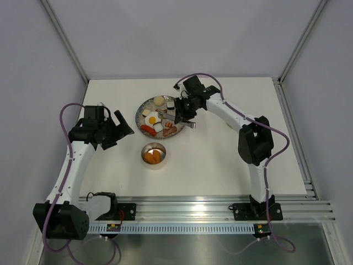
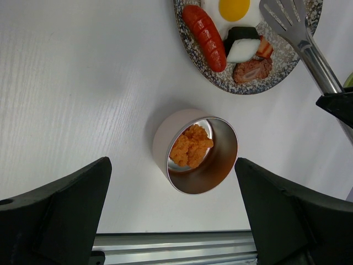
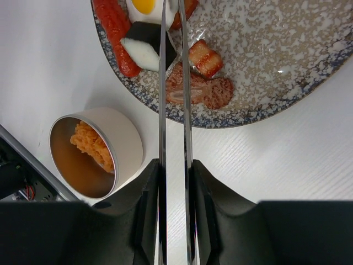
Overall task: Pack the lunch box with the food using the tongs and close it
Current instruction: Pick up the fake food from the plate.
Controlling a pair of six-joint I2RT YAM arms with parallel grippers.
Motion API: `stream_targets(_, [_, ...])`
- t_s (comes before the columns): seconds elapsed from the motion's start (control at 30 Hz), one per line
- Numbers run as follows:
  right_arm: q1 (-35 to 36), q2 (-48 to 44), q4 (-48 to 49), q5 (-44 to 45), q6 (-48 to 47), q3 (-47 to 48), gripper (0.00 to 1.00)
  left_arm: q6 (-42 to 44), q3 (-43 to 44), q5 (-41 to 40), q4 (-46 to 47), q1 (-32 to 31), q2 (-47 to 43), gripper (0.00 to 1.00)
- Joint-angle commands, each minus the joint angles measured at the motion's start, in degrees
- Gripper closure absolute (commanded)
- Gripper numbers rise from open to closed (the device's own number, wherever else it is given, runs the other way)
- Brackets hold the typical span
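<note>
The steel lunch box (image 1: 154, 154) stands on the table below the plate, with orange bits (image 2: 190, 146) inside it. My left gripper (image 2: 172, 171) hangs wide open to the left of the lunch box (image 2: 165, 138), holding nothing. My right gripper (image 3: 174, 171) is shut on the tongs (image 3: 162, 110), squeezing the two arms nearly parallel. The tongs (image 2: 303, 38) reach over the speckled plate (image 3: 276, 55), their flat end beside the fried egg (image 2: 234, 8). A sausage (image 2: 205, 30), a black-and-white roll (image 3: 144, 47), a bacon piece (image 3: 205, 58) and a brown meat piece (image 3: 198, 91) lie on the plate.
The plate (image 1: 144, 106) sits left of the table's middle, with a cream ball (image 1: 159, 100) at its far side. A pale green sliver (image 2: 348, 81) shows at the right edge of the left wrist view. A metal rail (image 1: 209, 208) runs along the near table edge.
</note>
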Motion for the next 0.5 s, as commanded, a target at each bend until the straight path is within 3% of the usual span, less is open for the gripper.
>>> stream_targets(0.0, [0.0, -6.2, 2.4, 2.5, -0.5, -0.2, 1.0, 0.1, 0.3, 0.4, 1.3, 0.4, -1.6, 0.01])
stream_targets(0.47, [0.1, -12.6, 2.8, 4.6, -0.8, -1.8, 1.0, 0.0, -0.3, 0.4, 1.5, 0.4, -2.1, 0.01])
